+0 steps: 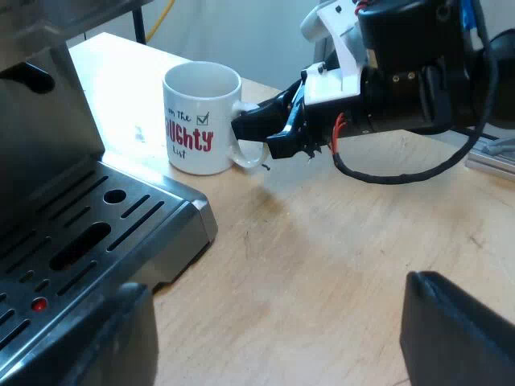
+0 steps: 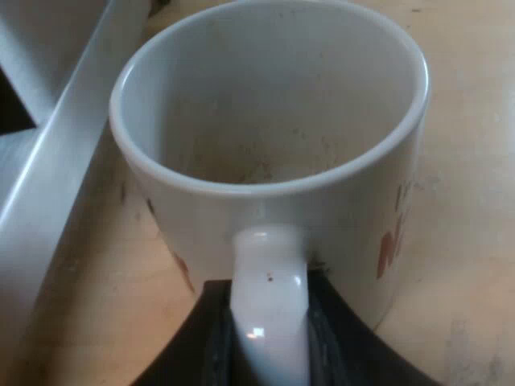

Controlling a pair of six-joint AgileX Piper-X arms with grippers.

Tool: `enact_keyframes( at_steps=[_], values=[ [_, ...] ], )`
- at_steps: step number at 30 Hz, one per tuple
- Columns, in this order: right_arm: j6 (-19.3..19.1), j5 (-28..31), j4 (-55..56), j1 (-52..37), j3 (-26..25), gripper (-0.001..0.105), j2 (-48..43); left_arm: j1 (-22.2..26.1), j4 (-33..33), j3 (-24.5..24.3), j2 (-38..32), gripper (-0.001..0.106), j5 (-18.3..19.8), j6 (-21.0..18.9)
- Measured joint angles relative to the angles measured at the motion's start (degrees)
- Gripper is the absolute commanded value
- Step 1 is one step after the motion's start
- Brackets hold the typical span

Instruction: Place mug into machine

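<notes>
Mug handle (image 2: 268,257) pinched in right claw (image 2: 269,301); mug (image 1: 201,117) stands on tabletop (image 1: 338,257) just beside drip tray (image 1: 96,233) of espresso machine (image 1: 44,153). Left claw (image 1: 269,338) apart.

Pale wooden tabletop (image 1: 338,233), white wall (image 1: 241,32) behind.

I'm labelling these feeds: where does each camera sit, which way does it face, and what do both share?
Left wrist view: on the left arm, low over the table, facing the drip tray of the espresso machine, the mug and the right gripper at its handle; the left gripper shows near, fingers apart.
Right wrist view: on the right arm, looking down into the mug from its handle side; own fingers clamp the handle.
Shared: mug, machine, table.
</notes>
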Motion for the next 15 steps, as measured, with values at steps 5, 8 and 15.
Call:
enact_keyframes(
  at_steps=[5,8,15],
  values=[
    [-0.14,-0.35,5.27,1.56,0.12,0.0,-4.02,0.0,0.0,0.0,0.0,0.065,-0.27,0.0],
    [-0.04,0.58,9.89,2.26,0.41,0.0,-7.78,0.0,0.0,0.0,0.0,0.065,-0.47,0.0],
    [-0.47,1.69,21.3,3.47,0.69,0.0,-19.34,0.0,0.0,0.0,-0.17,0.065,-0.47,0.0]
  ],
)
